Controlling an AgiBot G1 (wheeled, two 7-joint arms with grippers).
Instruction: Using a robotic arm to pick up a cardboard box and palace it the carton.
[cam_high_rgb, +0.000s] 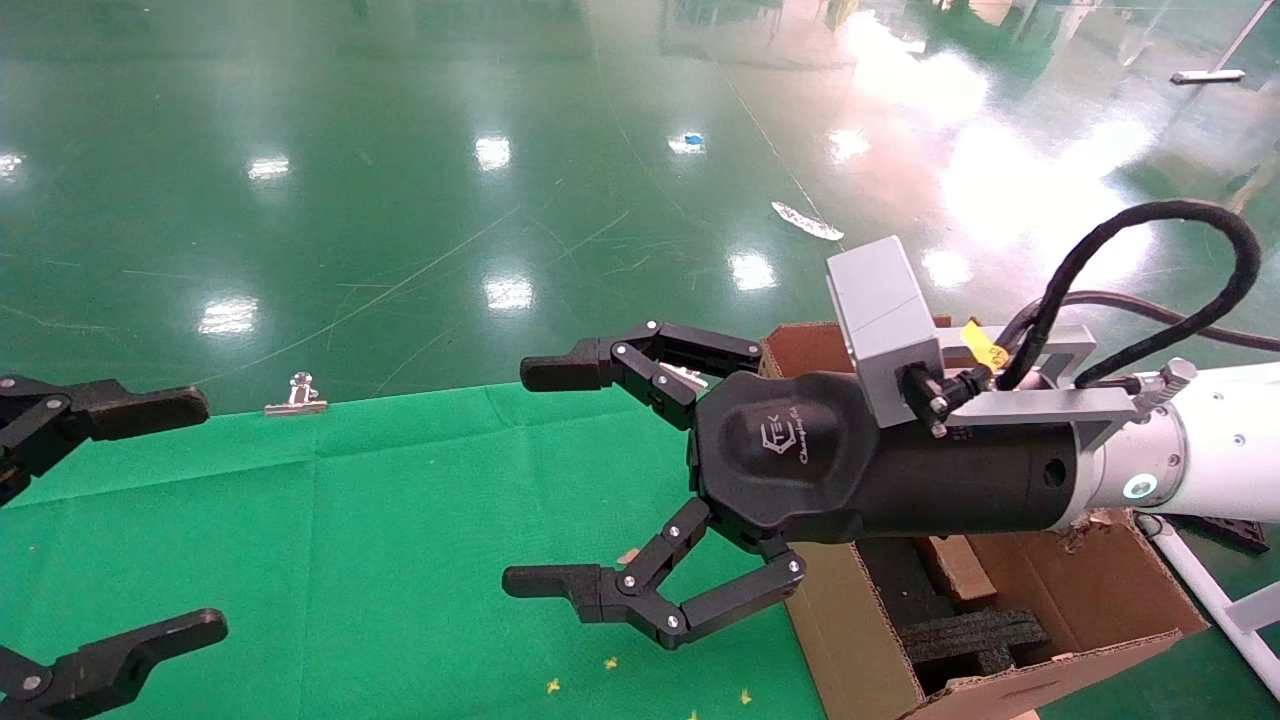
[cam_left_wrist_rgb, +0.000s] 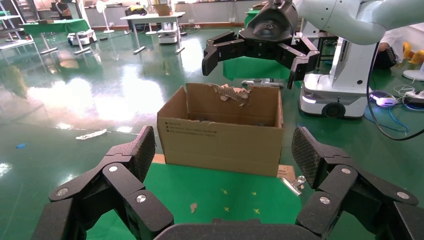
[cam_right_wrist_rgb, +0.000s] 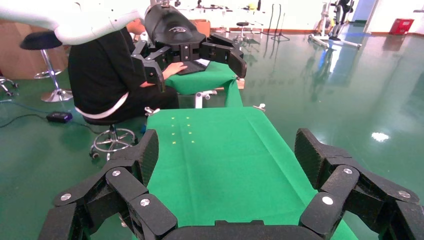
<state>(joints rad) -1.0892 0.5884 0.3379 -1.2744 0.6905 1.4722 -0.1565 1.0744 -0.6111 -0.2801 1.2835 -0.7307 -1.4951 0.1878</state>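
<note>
Jaws of the right gripper (cam_high_rgb: 530, 478) spread wide and empty, held above the right part of the green cloth (cam_high_rgb: 400, 540), just left of the carton (cam_high_rgb: 850, 630). Jaws of the left gripper (cam_high_rgb: 175, 515) likewise agape and holding nothing, at the cloth's left edge. From the head: a slim brown cardboard box (cam_high_rgb: 958, 568) lying in the carton among black foam inserts (cam_high_rgb: 975, 635), partly under the robotic arm (cam_high_rgb: 1200, 450) with its grey camera block (cam_high_rgb: 880, 310). From the left wrist: the carton's printed side wall (cam_left_wrist_rgb: 220, 145) and torn far flap, contents hidden, standing at the cloth's right edge. From the right wrist: open green cloth (cam_right_wrist_rgb: 220, 160) stretching to the far left gripper (cam_right_wrist_rgb: 192, 52), with a seated person (cam_right_wrist_rgb: 105, 75) beyond. Binder clip (cam_high_rgb: 296, 398) on the cloth's far edge; bare green floor (cam_high_rgb: 400, 150) beyond.
</note>
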